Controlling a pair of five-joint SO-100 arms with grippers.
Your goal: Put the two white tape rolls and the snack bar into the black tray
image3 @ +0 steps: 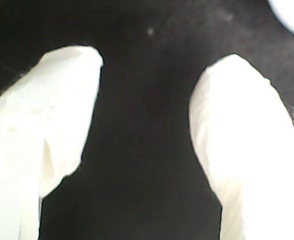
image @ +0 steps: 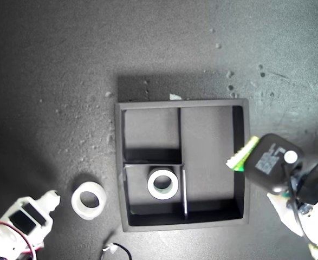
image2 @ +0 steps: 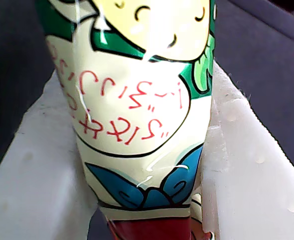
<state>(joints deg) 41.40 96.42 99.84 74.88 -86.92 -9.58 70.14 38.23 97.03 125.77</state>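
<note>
The black tray (image: pixel 202 103) sits mid-table in the exterior view. One white tape roll (image: pixel 150 184) lies in its small near compartment. The other white tape roll (image: pixel 76 201) rests on the table off the tray's left wall in the exterior view, and shows as a white edge (image3: pixel 292 12) beyond my second gripper (image3: pixel 154 60), which is open and empty. My first gripper (image2: pixel 136 75) is shut on the snack bar (image2: pixel 136 115). The snack bar's green crimped end (image: pixel 242 153) pokes out over the tray's right wall in the exterior view. The rest is hidden under the arm.
The dark tabletop is speckled with pale crumbs. A small scrap (image: pixel 175 97) lies against the tray's far wall. A black cable with a white connector (image: pixel 115 250) lies near the bottom edge of the exterior view, between the second arm (image: pixel 23 222) and the tray.
</note>
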